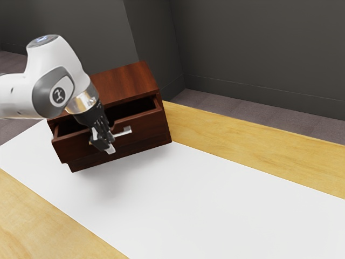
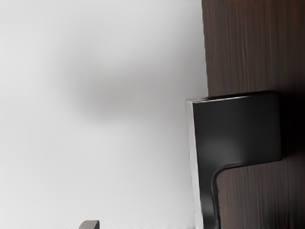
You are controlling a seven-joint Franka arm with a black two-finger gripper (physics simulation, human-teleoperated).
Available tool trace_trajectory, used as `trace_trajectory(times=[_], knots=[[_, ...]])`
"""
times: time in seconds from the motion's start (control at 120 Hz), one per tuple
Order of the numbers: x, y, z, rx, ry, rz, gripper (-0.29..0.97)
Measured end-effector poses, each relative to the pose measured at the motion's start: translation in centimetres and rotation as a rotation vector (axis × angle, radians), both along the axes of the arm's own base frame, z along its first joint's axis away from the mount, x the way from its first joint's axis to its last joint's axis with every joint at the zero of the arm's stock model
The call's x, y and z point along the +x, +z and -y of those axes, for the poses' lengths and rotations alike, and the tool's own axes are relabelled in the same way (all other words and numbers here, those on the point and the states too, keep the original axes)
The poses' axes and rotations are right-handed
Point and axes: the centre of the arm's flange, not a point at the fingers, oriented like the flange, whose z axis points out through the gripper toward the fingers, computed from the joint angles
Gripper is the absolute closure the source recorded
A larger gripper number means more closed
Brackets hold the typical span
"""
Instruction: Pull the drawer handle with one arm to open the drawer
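A dark wooden cabinet [image 1: 126, 81] sits far back toward the exterior view's left on a worktop [image 1: 259, 145] partly covered in white. Its drawer [image 1: 137, 123] stands slightly open. A robot arm [image 1: 51, 91] reaches down to the silver handle [image 1: 123, 130]. Whether the jaws pinch the handle cannot be told. The hold looks off-centre, near the handle's left end, so a pull could slip off or drag the whole cabinet.

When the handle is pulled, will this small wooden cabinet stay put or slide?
The cabinet probably slides or twists: it looks small and rests on a smooth white sheet. Its low, wide shape makes tipping unlikely. The handle looks like rigid metal, unlikely to bend.
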Motion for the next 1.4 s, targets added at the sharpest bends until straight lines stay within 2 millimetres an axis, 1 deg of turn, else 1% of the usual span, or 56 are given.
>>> trace_trajectory(times=[0.125,0.233,0.358,0.567,0.875,1.283,1.4], knots=[[-0.6,0.1,0.7,0.006,-0.006,0.001,0.45],[-0.9,-0.2,1.2,0.006,-0.011,-0.004,0.45],[-1.5,-0.5,2.2,0.011,-0.023,-0.003,0.45],[-2.4,-0.3,3.3,0.028,-0.032,0.008,0.45],[-3.7,-0.5,4.1,0.032,-0.035,0.015,0.45],[-5.6,-0.9,6.0,0.041,-0.055,0.024,0.45],[-5.8,-0.8,6.1,0.049,-0.057,0.031,0.46]])
